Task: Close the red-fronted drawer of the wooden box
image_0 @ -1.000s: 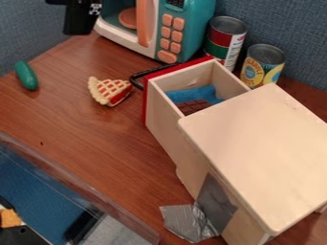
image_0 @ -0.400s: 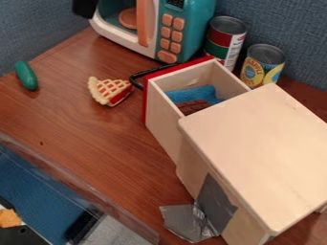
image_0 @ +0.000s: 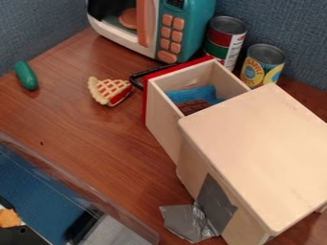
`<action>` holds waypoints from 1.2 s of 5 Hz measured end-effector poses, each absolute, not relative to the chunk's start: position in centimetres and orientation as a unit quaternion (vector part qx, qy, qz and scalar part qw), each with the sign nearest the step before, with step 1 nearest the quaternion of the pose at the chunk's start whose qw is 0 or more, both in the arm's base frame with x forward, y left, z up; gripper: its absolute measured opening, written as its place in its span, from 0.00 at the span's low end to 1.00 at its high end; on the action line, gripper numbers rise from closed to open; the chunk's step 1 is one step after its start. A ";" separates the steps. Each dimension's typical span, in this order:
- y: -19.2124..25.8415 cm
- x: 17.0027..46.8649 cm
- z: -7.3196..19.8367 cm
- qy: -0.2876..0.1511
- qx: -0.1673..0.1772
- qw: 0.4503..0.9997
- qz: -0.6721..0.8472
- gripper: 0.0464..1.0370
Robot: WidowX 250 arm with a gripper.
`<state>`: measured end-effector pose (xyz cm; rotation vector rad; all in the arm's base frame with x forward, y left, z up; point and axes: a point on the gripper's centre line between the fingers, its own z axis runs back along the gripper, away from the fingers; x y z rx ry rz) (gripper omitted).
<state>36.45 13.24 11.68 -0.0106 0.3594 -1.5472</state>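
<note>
A black part of the gripper (image_0: 107,7) is at the top edge, over the left side of the toy microwave's window. The nearest thing to it is the teal and white microwave (image_0: 188,28), with an orange handle and buttons. A lattice-topped pie slice (image_0: 110,91) lies on the table, left of the drawer's black handle. Farther left lies a green cucumber-like toy (image_0: 26,75). The wooden drawer (image_0: 163,125) with a red front stands pulled out from its cabinet (image_0: 256,148). Inside it are a blue cloth-like thing (image_0: 195,93) and a brown chocolate-like bar (image_0: 193,106).
Two cans, one red and green (image_0: 224,40) and one yellow (image_0: 262,67), stand behind the drawer by the blue-grey wall. Silver tape (image_0: 188,222) sticks out at the cabinet's lower left. A clear raised edge (image_0: 83,194) borders the brown table (image_0: 96,139) at lower left.
The black gripper part has shifted right and up, from left of the microwave to its window, with less of it in view. The drawer, pie slice, green toy and cans have stayed put.
</note>
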 end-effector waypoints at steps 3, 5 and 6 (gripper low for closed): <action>7.3 34.9 7.7 0.150 0.017 0.512 -0.846 0.96; 9.0 34.9 7.9 0.149 0.024 0.537 -0.830 0.96; 7.7 34.8 7.6 0.114 -0.003 0.542 -0.833 0.96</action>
